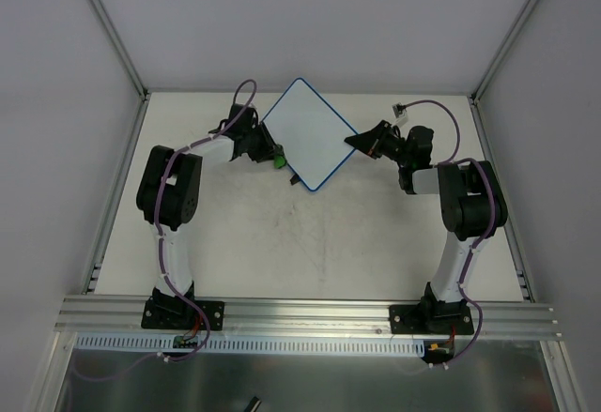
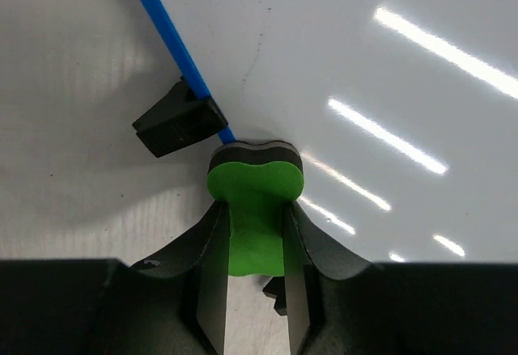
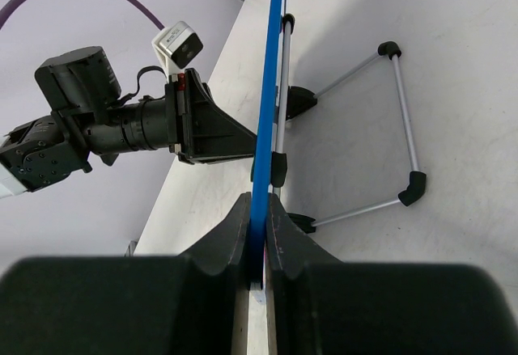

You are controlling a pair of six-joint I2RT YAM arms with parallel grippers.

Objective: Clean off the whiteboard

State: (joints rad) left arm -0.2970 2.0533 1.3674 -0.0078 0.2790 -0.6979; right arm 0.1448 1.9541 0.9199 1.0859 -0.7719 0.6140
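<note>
Whiteboard (image 1: 308,135): far middle of the counter (image 1: 282,243), turned cornerwise between the two arms. It has a blue frame (image 2: 166,27), and a wire stand (image 3: 401,120) is folded out behind it. Whether it rests on the counter I cannot tell.
Right pincer (image 3: 257,238): clamped narrow on the frame at the board's right corner, bracing it.
Left pincer (image 2: 255,226): closed across the waist of a green eraser (image 2: 255,185).
Eraser position: dark felt face at the board's near-left edge, just right of a black tab (image 2: 178,118), and seemingly touching the surface.
Marks: one faint thin dark trace (image 2: 257,44) beside the frame. From above, the rest of the board reads clean.
Step in hand: likely the start of a wiping pass from the near-left edge.
Doing it well: set the felt flat on the white. Press lightly and evenly, then sweep far along the frame, over the trace. Overlap each pass.
Bracing: a push from the left probably pivots the board about the gripped corner, so the right grip must hold firm.
Risk: the eraser could catch on the tab or ride up the frame.
</note>
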